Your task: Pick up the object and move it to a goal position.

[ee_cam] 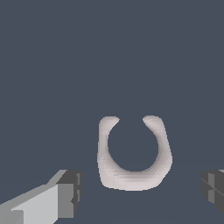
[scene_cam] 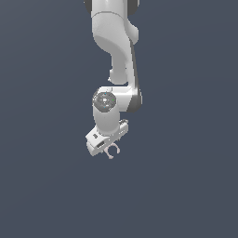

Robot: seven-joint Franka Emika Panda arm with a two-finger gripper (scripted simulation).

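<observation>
The tiny pale pinkish-white ring shaped like the letter C [ee_cam: 133, 168] lay flat on the plain dark blue-grey counter [ee_cam: 109, 57]. In the wrist view it looked big and sat below the middle, a little to the right. It had a round hole inside and a gap on one side, with two short stubby ends beside the gap. The gap pointed away from the camera.

The white gripper with dark grey finger pads [ee_cam: 140, 188] was spread wide apart. One finger pad [ee_cam: 70, 192] was on one side of the ring and the other finger pad [ee_cam: 214, 188] was on the other side. The ring was between them. Neither pad touched the ring. There was bare counter between the ring and each pad. The ring sat closer to the first pad than to the second one.

In the exterior view, the ring [scene_cam: 112, 150] was very small and peeked out just below the gripper [scene_cam: 106, 144]. It was hard to see the fingers there, because the white hand block covered them. Above that was the round white wrist with a grey cap on top. Farther back, the big white robot arm with dark joints [scene_cam: 118, 42] reached up to the top edge of the picture. The dark counter [scene_cam: 46, 186] spread out all around
</observation>
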